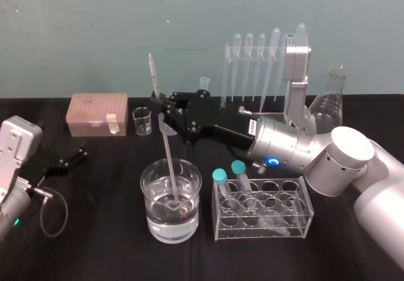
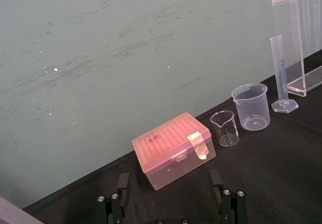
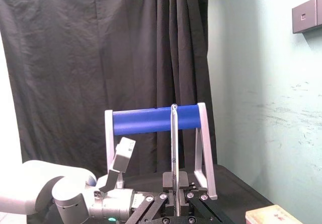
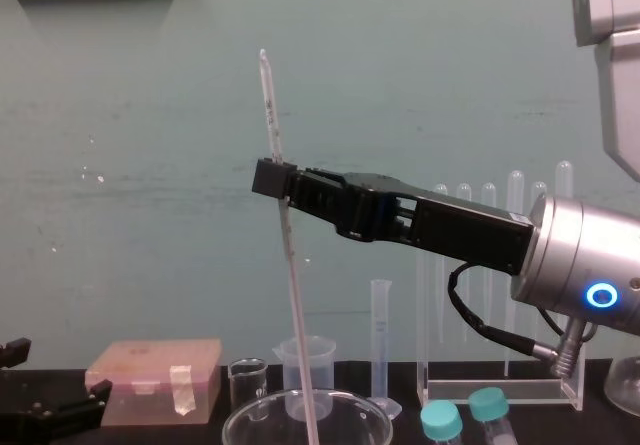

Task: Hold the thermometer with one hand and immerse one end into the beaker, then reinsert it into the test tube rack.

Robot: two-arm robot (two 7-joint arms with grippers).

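Beaker (image 1: pixel 146 196): nearest to me on the black table, part full of clear liquid, with a low tube rack (image 1: pixel 297 221) just beside it on my right.
Thermometer (image 1: pixel 168 161): standing in the beaker with its lower end under the liquid and its upper end well above my fingers.
Long axis: near upright. The top leans toward my left and the lower end sits more to my right.
Right gripper (image 4: pixel 272 177): I reach in from the right above the beaker, fingers pinched on the rod partway up.
Head view: shows me the red tip under the surface, near the beaker's floor.
Chest view: shows me the lean and the scale marks above my grip, and cuts the beaker off at its rim.
Right wrist view: looks along the rod, a thin line rising between my fingers in front of a blue roll (image 3: pixel 156 120).
Left gripper (image 1: pixel 71 156): parked low at my left with its fingers spread, facing a pink box (image 2: pixel 171 151).
Test tube rack (image 4: pixel 500 393): at the back against the wall, holding pipettes, well apart from the thermometer.
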